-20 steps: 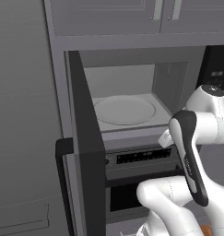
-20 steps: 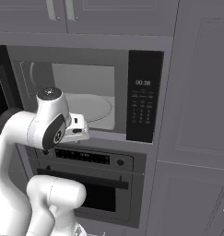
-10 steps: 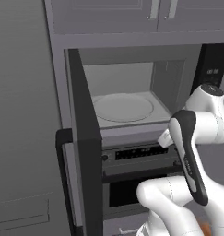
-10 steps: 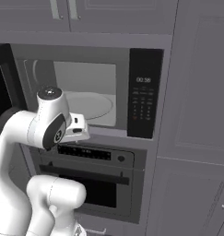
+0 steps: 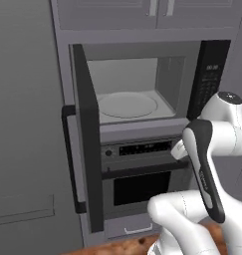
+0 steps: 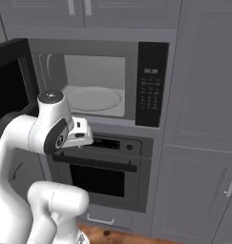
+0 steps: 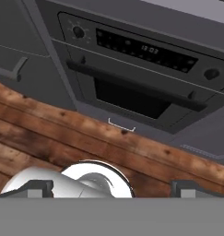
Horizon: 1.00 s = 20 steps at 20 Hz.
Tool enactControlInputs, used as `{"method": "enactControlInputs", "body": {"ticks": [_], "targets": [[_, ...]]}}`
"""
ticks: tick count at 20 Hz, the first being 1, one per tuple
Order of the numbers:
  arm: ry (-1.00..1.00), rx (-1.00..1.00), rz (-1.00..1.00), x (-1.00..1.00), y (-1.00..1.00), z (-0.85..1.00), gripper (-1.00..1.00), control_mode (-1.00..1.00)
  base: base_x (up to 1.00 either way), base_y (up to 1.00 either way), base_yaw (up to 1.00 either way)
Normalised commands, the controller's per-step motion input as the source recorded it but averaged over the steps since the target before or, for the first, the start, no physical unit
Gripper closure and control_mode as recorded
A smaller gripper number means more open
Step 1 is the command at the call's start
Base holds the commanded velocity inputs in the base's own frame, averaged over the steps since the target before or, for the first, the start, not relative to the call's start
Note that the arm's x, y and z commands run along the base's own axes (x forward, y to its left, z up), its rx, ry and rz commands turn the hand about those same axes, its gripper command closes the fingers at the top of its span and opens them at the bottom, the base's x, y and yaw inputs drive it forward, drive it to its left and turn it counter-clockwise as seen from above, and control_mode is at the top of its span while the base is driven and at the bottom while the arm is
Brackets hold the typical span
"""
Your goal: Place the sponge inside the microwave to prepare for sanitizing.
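Grey and black, the microwave (image 5: 142, 89) sits built into the cabinet column above the oven (image 5: 142, 184). Its door (image 5: 87, 134) stands swung wide to the left, edge-on in the left base view, with a dark vertical bar handle (image 5: 68, 159) on its outer face. The cavity is pale, and a round turntable (image 5: 126, 105) lies flat on its floor. To the right of the opening runs the black keypad panel (image 6: 151, 83), with a small lit display near its top and rows of buttons beneath.

Just below, the oven shows a dark control strip, a horizontal handle (image 7: 136, 87) and a dark window. In the hand view its panel carries 2 knobs, 1 at each end of a display, and a drawer with a small pull lies under it.

The white arm (image 5: 212, 149) is folded in front of the oven, its hand pointing down at the wooden floor (image 7: 49, 133). The gripper (image 7: 111, 189) has its 2 dark fingertips (image 7: 37, 188) set far apart at the bottom of the hand view, jaws fully spread with nothing between them.

The sponge cannot be made out in these views, so its place cannot be told.
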Motion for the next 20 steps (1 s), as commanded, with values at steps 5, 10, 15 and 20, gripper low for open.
{"method": "enactControlInputs", "body": {"ticks": [5, 10, 15, 20], "targets": [[0.0, 0.0, 0.0, 0.0, 0.0, 0.0, -1.0, 1.0, -0.35, 0.0, -0.09], [0.0, 0.0, 0.0, 0.0, 0.0, 0.0, -1.0, 1.0, -0.25, 0.04, -0.31], [0.0, 0.0, 0.0, 0.0, 0.0, 0.0, -1.0, 1.0, -0.27, 0.07, -0.53], [0.0, 0.0, 0.0, 0.0, 0.0, 0.0, -1.0, 1.0, -0.26, 0.05, -0.61]]}}
